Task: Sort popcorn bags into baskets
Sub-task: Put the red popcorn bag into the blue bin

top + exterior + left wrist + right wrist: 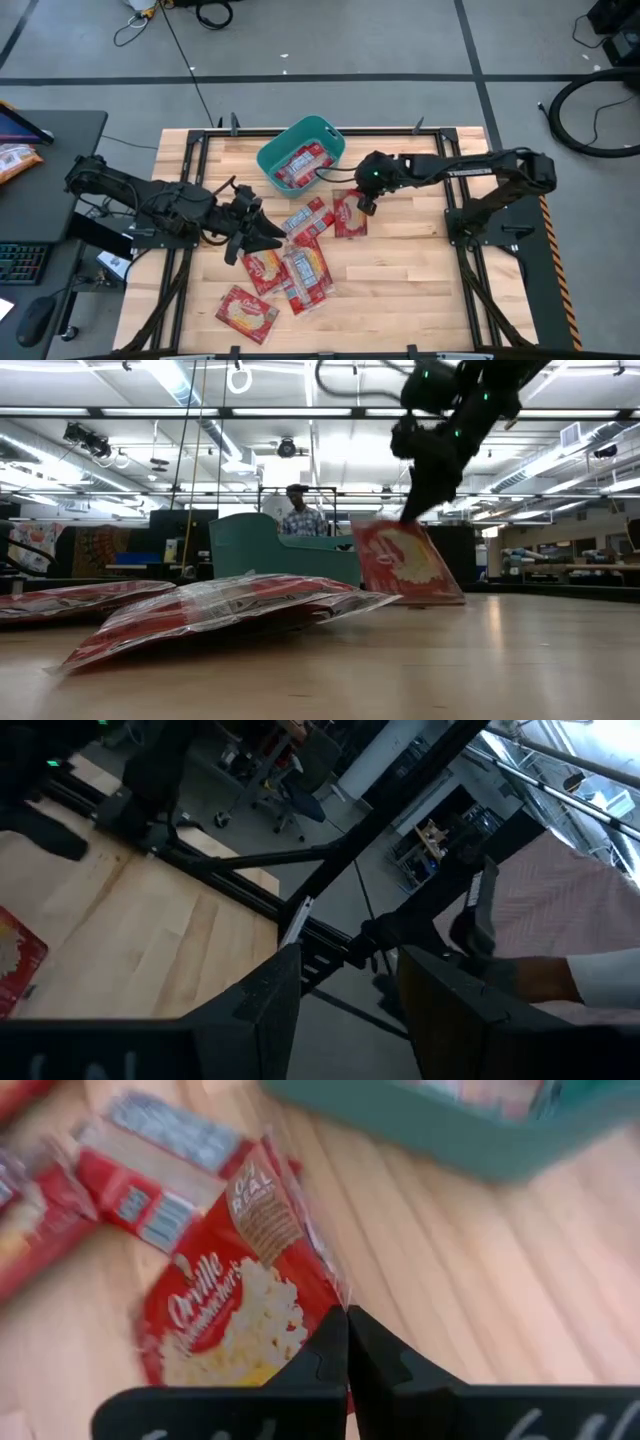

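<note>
My right gripper (365, 206) is shut on one red popcorn bag (349, 216) just near-right of the teal basket (325, 128). The basket holds a few red bags (300, 165). Several more red bags lie flat and overlapping in a pile (298, 268) on the table's middle, and one lies alone toward the near edge (248, 310). My left gripper (262, 232) hovers open over the pile's left side and touches nothing; in its wrist view the fingers (270, 1010) point out past the table's edge into the room. My right gripper pinches the popcorn bag's upper edge (335, 1295) between its two shut fingers (320, 1355), coming from above and pointing down. The bag (405, 560) stands tilted below the fingers, raised at the held end, with its lower edge (425, 598) on the table.
The table's right half (420, 260) is bare wood. A metal frame (470, 290) runs around the table's edges. In the low view the pile (220, 605) lies in front of the basket (270, 545). A person stands in the room behind the table.
</note>
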Controlling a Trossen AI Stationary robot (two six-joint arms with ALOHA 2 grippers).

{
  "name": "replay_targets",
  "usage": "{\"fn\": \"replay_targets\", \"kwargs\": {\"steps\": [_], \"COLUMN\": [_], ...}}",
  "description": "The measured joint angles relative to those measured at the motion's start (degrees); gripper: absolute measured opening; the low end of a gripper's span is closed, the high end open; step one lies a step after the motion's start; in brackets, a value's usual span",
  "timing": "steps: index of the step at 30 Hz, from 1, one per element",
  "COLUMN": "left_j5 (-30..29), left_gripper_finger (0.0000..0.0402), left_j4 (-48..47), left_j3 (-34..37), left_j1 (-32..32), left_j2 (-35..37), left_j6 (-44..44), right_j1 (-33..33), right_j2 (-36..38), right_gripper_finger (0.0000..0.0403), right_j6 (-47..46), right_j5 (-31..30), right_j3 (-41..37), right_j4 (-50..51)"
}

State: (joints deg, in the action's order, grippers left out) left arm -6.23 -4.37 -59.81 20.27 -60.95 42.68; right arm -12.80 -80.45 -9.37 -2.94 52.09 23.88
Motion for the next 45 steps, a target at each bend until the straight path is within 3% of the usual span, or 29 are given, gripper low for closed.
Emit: {"fn": "replay_targets", "kwargs": {"steps": [10, 21, 29, 34, 45], "left_j5": [-0.16, -0.31, -7.88, -12.07, -13.22], "left_gripper_finger": [0.0172, 0.0172, 0.0172, 0.0172, 0.0172], "left_j4": [-3.15, -5.53, -8.40, -9.85, -10.79], "left_j3": [-0.29, -0.25, -0.29, -0.25, -0.22], "left_j1": [-3.13, -4.43, -5.35, -5.62, -6.09], "left_j2": [0.36, 2.31, 7.83, 10.92, 15.03], "left_j6": [-3.35, -3.85, -11.97, -16.46, -25.09], "right_j1": [6.41, 7.13, 7.09, 7.06, 6.63], "right_j2": [0.28, -2.54, -5.21, -8.72, -19.84], "right_gripper_finger": [0.0002, 0.0001, 0.0001, 0.0002, 0.0002], "right_j6": [0.32, 0.66, 1.46, 1.59, -1.06], "right_j5": [-5.25, -6.69, -7.52, -7.99, -14.13], "right_j3": [8.64, 19.01, 26.02, 31.56, 46.04], "right_j4": [0.72, 3.73, 2.47, 1.41, -0.07]}}
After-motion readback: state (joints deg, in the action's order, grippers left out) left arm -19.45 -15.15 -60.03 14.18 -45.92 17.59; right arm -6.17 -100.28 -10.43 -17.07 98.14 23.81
